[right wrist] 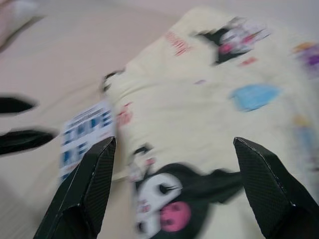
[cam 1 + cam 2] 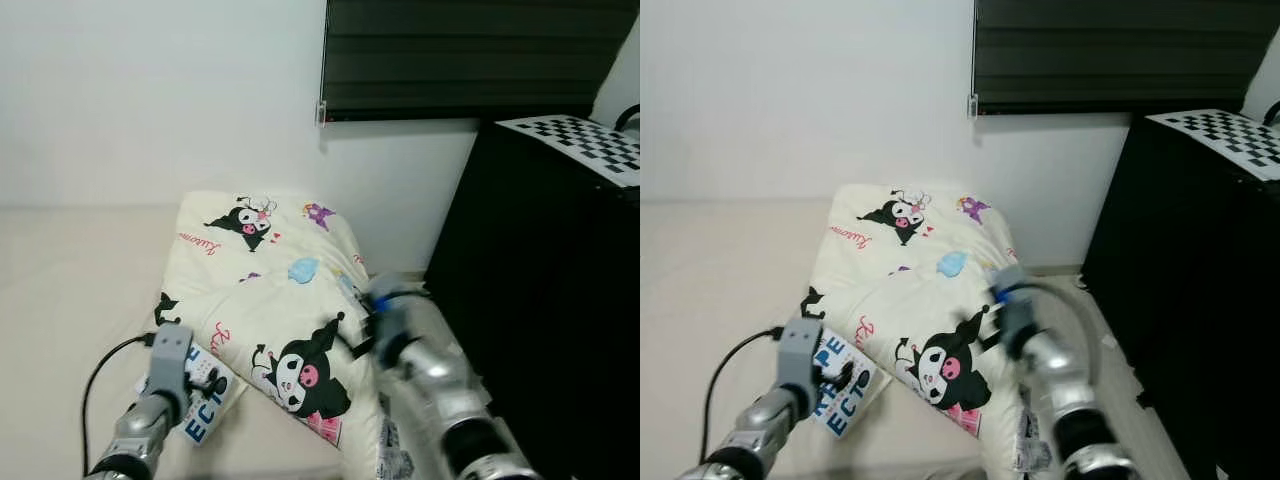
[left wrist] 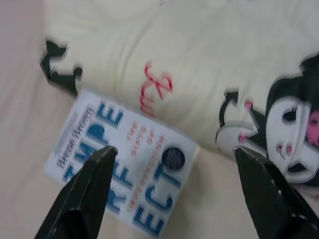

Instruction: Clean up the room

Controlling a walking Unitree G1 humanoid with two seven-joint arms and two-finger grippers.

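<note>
Book (image 3: 122, 167): white cover, blue lettering; lies flat on the bed (image 2: 60, 290), one edge touching the cartoon-print pillow (image 2: 285, 300).

Left hand (image 3: 172, 191): fingers spread wide, empty, poised over the book, one finger above the cover, the other over the pillow's edge.

Right hand (image 1: 174, 186): wide open, empty, above the pillow.

Likely step: taking up the book. Advice: centre both fingers on the book's edges, clear of the pillow fabric, before closing.

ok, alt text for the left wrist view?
The left gripper hangs open over a white book with blue lettering, lying on a beige surface. The book's edge meets a cream blanket printed with cartoon characters.
</note>
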